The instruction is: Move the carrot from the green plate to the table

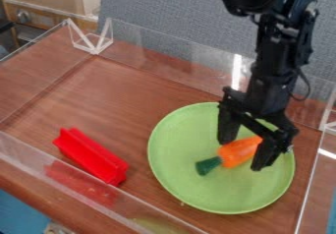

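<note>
your gripper (pixel 252 146) hangs pointing down over the green plate (pixel 178 164), its two dark fingers (pixel 226 120) spread wide and standing either side of the carrot (pixel 231 154). nothing is clamped yet; whether the tips touch the plate cannot be told from this angle.

the carrot lies on the right half of the plate, between the fingers, so the thing you want sits directly beneath the hand rather than off to one side. its long axis runs diagonally, with the dark green stub toward the plate's centre and the orange body rising toward the plate's far right rim, part of it hidden behind the fingers. the fingers look set roughly across that axis, which is the relation the closing move likely depends on.

what shows of the carrot is bright orange, smooth and toy-like, small against the plate. the bare table (pixel 118 100) opens wide to the plate's left, where a red block (pixel 89 155) also lies.
</note>
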{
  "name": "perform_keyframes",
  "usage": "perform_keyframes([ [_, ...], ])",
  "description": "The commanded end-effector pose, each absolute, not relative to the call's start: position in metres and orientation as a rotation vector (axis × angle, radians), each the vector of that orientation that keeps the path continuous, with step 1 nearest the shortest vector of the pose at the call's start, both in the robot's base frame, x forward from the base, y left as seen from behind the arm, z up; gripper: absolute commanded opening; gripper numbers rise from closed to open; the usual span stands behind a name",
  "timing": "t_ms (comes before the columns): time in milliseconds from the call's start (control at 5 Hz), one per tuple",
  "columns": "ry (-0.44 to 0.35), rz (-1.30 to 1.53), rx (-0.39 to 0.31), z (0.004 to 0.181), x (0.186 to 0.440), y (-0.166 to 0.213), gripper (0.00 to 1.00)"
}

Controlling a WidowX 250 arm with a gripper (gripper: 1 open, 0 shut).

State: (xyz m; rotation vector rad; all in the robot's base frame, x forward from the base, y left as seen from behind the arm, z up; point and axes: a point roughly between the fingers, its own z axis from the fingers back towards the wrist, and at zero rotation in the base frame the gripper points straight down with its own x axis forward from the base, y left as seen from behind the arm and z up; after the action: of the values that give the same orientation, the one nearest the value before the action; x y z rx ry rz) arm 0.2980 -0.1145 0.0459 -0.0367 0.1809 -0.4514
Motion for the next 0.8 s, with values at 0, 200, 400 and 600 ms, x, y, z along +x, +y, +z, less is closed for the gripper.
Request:
perform_keyframes([
  [0, 0.134, -0.54, -0.034, 0.06, 0.299, -0.122, 0.0],
  [200, 0.12, -0.627, -0.024, 0.065, 0.292, -0.127, 0.0],
  [400, 0.075, -0.646, -0.005, 0.073, 0.279, -0.138, 0.0],
  [600, 0.014, -0.639, 0.027, 0.082, 0.273, -0.144, 0.0],
])
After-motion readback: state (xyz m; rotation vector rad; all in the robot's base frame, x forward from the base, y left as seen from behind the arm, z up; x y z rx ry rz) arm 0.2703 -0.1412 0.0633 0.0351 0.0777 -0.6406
